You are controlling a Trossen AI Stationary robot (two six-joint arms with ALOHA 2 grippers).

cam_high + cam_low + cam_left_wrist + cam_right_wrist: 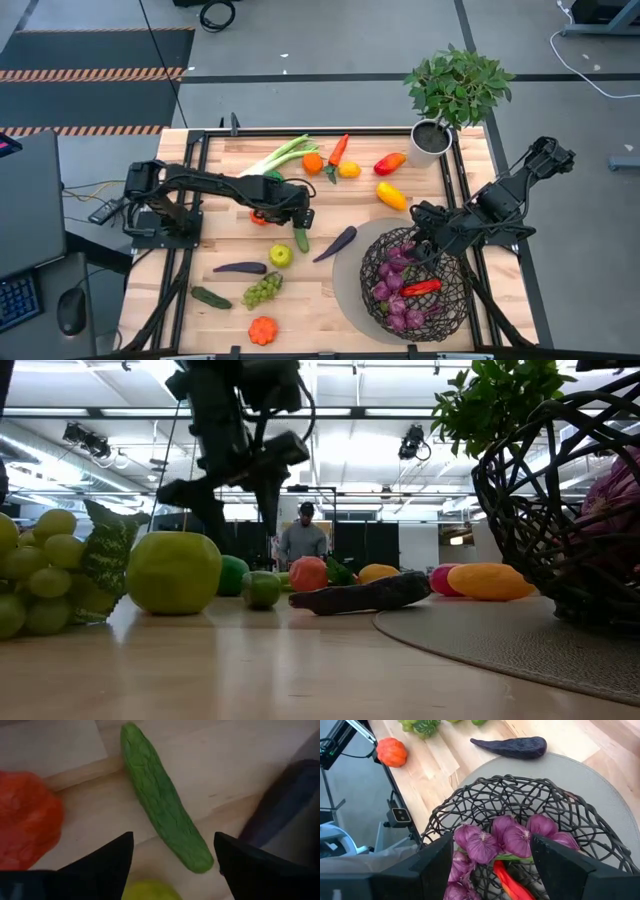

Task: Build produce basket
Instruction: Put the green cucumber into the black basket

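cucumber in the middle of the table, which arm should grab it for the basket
Left. The left gripper hangs open right over the cucumber, fingers on either side of its end. The right gripper is open at the basket rim, farther from it.

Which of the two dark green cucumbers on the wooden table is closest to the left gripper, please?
The dark green cucumber at the table's middle, lying right under the open left gripper. The other cucumber lies far off near the front left edge, beside the green grapes.
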